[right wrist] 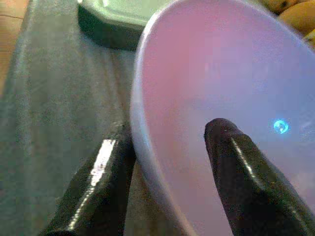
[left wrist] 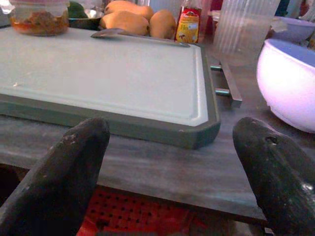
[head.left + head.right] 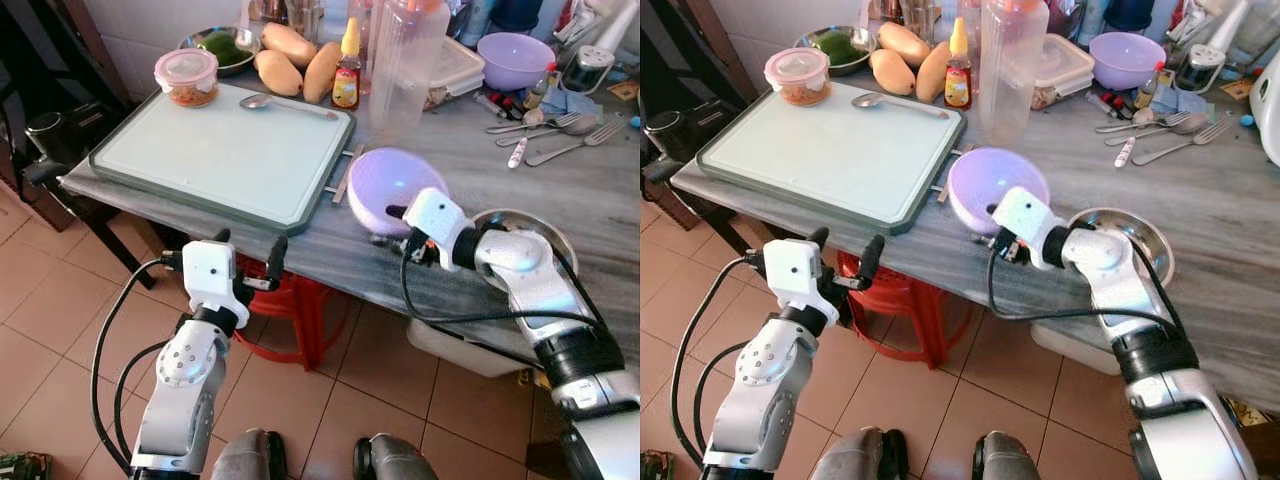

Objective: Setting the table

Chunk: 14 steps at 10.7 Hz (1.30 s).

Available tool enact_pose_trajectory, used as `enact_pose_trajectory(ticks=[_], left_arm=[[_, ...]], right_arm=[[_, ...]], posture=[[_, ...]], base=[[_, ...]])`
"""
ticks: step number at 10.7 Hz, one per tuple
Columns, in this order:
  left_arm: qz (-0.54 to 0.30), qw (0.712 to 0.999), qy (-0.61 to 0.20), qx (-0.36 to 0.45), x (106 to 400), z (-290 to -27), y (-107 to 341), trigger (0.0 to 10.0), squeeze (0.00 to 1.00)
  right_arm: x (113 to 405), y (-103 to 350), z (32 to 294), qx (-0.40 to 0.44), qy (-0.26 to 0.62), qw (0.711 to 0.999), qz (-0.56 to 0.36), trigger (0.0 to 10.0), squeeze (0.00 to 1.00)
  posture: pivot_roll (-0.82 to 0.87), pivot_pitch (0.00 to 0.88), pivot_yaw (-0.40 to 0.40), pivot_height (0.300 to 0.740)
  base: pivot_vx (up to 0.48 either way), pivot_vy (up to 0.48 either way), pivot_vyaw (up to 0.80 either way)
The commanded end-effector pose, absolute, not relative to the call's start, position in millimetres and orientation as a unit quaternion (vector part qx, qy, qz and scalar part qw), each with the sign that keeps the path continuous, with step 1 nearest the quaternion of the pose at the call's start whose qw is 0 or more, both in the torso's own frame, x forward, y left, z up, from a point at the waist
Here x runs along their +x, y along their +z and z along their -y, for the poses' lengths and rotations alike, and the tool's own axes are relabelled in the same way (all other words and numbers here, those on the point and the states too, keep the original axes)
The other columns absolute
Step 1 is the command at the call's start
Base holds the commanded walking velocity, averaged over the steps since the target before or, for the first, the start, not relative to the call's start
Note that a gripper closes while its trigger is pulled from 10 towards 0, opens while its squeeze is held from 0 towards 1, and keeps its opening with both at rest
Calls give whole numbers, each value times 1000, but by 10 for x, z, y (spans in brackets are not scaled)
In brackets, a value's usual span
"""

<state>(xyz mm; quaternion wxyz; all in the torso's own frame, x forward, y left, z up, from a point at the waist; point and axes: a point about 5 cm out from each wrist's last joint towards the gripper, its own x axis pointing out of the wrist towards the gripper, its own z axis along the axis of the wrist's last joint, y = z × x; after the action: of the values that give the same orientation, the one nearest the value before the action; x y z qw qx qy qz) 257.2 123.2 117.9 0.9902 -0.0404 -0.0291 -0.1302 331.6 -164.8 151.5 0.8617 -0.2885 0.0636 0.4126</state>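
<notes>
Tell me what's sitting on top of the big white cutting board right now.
On the cutting board, near its far edge, sit a lidded food container and a metal spoon. The remaining surface looks bare. Whatever lies beneath the container is hidden.

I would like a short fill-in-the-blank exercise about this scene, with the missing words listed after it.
1. The right gripper has one finger inside and one outside the rim of the ____ bowl.
2. The spoon lies on the far edge of the ____ board.
3. The left gripper is ____, holding nothing.
4. Under the table stands a ____ stool.

Missing words: purple; cutting; open; red
</notes>
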Motion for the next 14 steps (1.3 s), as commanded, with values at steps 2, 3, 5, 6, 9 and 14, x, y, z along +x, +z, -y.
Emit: enact_pose_trajectory(ticks=[2, 3, 5, 6, 9, 14], left_arm=[[27, 989, -138, -39, 2561, -1223, 1185, 10000, 0], [25, 989, -141, -40, 2568, -1212, 1179, 10000, 0], [23, 988, -145, -42, 2584, -1186, 1174, 10000, 0], [23, 988, -147, -43, 2584, -1181, 1172, 10000, 0], [20, 988, -149, -44, 2591, -1168, 1158, 10000, 0], [21, 988, -148, -47, 2595, -1159, 1153, 10000, 0]], right_arm=[[3311, 1565, 1714, -306, 396, 863, -70, 10000, 1000], [3353, 1642, 1742, -302, 368, 877, -73, 10000, 1000], [3363, 1621, 1818, -308, 339, 882, -110, 10000, 1000], [3360, 1609, 1849, -317, 332, 881, -119, 10000, 1000], [3407, 1655, 1928, -347, 291, 882, -127, 10000, 1000], [3475, 1821, 1866, -348, 258, 898, -73, 10000, 1000]], posture=[[-28, 129, 41, 740], [-31, 127, 40, 740], [-33, 124, 37, 740], [-34, 124, 37, 740], [-37, 118, 33, 740], [-39, 118, 27, 740]], base=[[0, 0, 0], [0, 0, 0], [0, 0, 0], [0, 0, 0], [0, 0, 0], [0, 0, 0]])
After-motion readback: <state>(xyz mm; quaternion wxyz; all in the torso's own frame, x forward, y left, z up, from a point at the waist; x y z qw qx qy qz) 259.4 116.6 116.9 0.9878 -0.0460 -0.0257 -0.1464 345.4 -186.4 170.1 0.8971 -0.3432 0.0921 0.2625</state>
